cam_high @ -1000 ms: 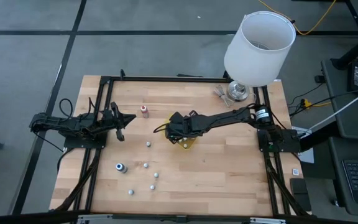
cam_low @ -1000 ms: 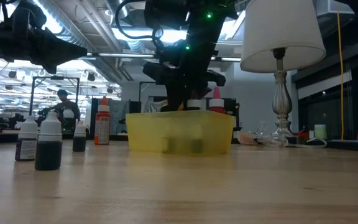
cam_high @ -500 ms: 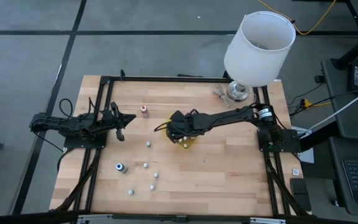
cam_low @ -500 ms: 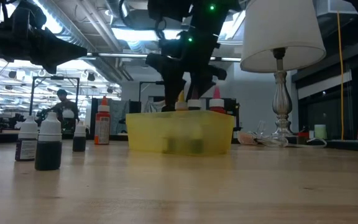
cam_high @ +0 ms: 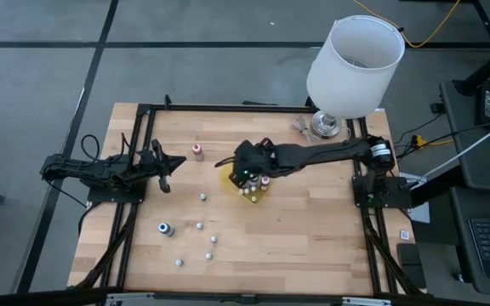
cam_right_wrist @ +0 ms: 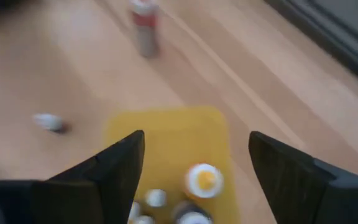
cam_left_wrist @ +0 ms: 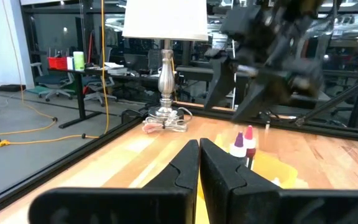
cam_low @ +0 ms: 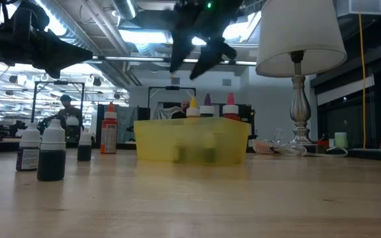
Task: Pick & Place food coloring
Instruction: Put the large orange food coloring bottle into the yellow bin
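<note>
My right tool (cam_high: pixel 246 167) hangs above the yellow plastic tray (cam_low: pixel 190 141), its dark fingers spread apart and empty. Small capped bottles (cam_low: pixel 207 106) stand upright inside the tray; more (cam_high: pixel 201 227) are scattered over the pale wood-plank counter (cam_high: pixel 313 229). My left tool (cam_high: pixel 165 164) waits at the left edge, fingers together.

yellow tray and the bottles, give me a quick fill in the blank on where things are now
1. The right gripper hangs ___ the yellow tray, fingers open.
2. The left gripper waits with its fingers ___.
3. Bottles stand inside the ___ tray.
4. The lamp stands at the table's far ___ corner.

Missing words: above; shut; yellow; right
</note>
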`<state>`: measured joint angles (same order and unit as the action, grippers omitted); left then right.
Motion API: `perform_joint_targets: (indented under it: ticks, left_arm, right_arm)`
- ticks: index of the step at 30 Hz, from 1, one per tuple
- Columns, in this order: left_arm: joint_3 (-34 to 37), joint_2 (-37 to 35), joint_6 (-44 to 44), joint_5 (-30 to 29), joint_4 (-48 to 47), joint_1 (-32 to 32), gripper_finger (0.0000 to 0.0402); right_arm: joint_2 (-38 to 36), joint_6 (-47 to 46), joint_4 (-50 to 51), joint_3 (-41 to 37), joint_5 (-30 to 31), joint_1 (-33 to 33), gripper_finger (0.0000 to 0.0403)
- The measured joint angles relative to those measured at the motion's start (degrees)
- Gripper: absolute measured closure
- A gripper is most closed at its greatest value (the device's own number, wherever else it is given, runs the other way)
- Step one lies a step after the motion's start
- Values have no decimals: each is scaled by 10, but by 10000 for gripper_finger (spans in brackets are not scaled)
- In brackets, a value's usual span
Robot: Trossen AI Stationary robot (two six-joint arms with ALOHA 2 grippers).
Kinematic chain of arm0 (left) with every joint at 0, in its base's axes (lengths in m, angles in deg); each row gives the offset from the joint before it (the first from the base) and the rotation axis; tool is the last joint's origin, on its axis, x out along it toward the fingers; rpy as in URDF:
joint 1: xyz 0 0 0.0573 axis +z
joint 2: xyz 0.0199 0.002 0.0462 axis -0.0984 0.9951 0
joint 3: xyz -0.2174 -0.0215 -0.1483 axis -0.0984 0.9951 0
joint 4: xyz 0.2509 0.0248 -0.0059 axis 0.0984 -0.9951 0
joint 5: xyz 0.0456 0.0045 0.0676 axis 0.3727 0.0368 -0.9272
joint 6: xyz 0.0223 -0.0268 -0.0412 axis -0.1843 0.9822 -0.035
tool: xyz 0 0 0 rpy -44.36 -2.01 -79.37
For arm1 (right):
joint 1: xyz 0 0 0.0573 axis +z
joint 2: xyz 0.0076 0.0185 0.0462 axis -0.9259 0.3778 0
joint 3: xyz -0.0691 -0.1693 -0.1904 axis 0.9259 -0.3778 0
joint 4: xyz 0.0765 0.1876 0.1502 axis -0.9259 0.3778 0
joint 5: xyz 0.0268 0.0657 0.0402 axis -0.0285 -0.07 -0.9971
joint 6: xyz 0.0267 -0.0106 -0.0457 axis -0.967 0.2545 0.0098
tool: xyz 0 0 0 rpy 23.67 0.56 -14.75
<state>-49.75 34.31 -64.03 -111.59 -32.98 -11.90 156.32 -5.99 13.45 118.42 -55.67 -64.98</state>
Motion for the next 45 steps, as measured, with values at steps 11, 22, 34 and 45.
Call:
perform_joint_targets:
  ticks: [11, 22, 34, 45]
  left_arm:
    - [0, 0, 0, 0, 0, 0, 393]
    - [0, 0, 0, -1, 0, 0, 391]
    - [0, 0, 0, 0, 0, 0, 393]
    - [0, 0, 0, 0, 0, 0, 390]
  right_arm:
    - [-154, 48, -261, -209, -144, -20, 113]
    - [-343, 162, -417, -431, -131, -32, 53]
    - [-526, 201, -504, -614, -134, -32, 23]
    - [-692, 195, -510, -782, -131, -32, 23]
